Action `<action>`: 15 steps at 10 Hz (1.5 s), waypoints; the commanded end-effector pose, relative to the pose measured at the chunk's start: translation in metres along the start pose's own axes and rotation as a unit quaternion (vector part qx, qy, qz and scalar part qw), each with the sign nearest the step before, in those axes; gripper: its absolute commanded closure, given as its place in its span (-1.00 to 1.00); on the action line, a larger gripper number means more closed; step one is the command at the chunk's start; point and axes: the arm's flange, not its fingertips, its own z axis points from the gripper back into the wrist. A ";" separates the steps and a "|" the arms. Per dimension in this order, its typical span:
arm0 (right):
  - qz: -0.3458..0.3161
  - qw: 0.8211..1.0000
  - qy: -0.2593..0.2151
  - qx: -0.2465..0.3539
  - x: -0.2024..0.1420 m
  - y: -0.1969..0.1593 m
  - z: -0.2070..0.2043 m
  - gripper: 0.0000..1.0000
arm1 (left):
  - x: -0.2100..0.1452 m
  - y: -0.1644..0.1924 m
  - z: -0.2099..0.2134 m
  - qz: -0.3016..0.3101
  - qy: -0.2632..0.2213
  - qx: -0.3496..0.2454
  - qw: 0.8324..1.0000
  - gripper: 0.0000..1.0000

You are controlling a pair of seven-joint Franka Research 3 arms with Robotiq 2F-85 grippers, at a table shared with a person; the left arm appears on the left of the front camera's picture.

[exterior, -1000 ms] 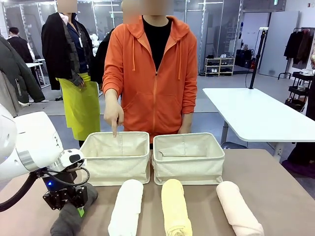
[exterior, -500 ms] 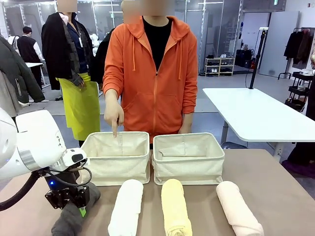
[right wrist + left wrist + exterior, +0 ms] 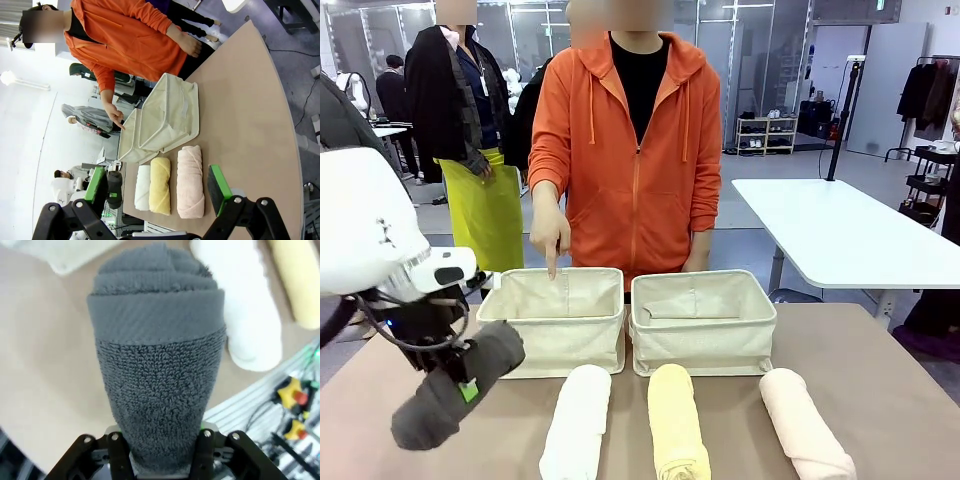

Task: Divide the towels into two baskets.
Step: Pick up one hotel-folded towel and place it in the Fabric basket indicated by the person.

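Beige tabletop [image 3: 900, 400] fills the lower half of the front view, with two canvas baskets side by side at its middle and a person standing behind them. At lower left, my left claw [image 3: 460, 372] is clamped around the grey towel [image 3: 425, 418] near its middle. The roll hangs tilted, its upper end toward the left basket [image 3: 555, 335], and it looks clear of the table. The person's hand [image 3: 550, 232] points a finger down into that basket, so I take it as my target. The right basket [image 3: 705, 340] sits just beside it. The white towel [image 3: 575, 425], yellow towel [image 3: 677, 425] and pink towel [image 3: 805, 425] lie in a row along the bottom edge, in front of the baskets. My right claw [image 3: 157, 182] stands wide, holding nothing.

To do this step well, I should carry the roll high enough that its low end clears the near rim, since the soft wall would fold if snagged. I should turn my wrist so the roll lies along the basket's length, keep away from the pointing finger, lower it inside, and only then let go.
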 end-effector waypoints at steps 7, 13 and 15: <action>0.006 1.000 -0.004 0.008 0.000 0.003 0.002 -1.00 | -0.046 -0.015 0.014 -0.308 -0.114 0.020 0.944 0.75; 0.006 1.000 -0.004 0.008 0.000 0.003 0.002 -1.00 | 0.005 -0.047 0.059 -0.433 -0.091 0.127 0.887 0.11; 0.006 1.000 -0.004 0.008 0.000 0.003 0.002 -1.00 | 0.048 -0.064 0.079 -0.534 -0.073 0.177 0.823 0.11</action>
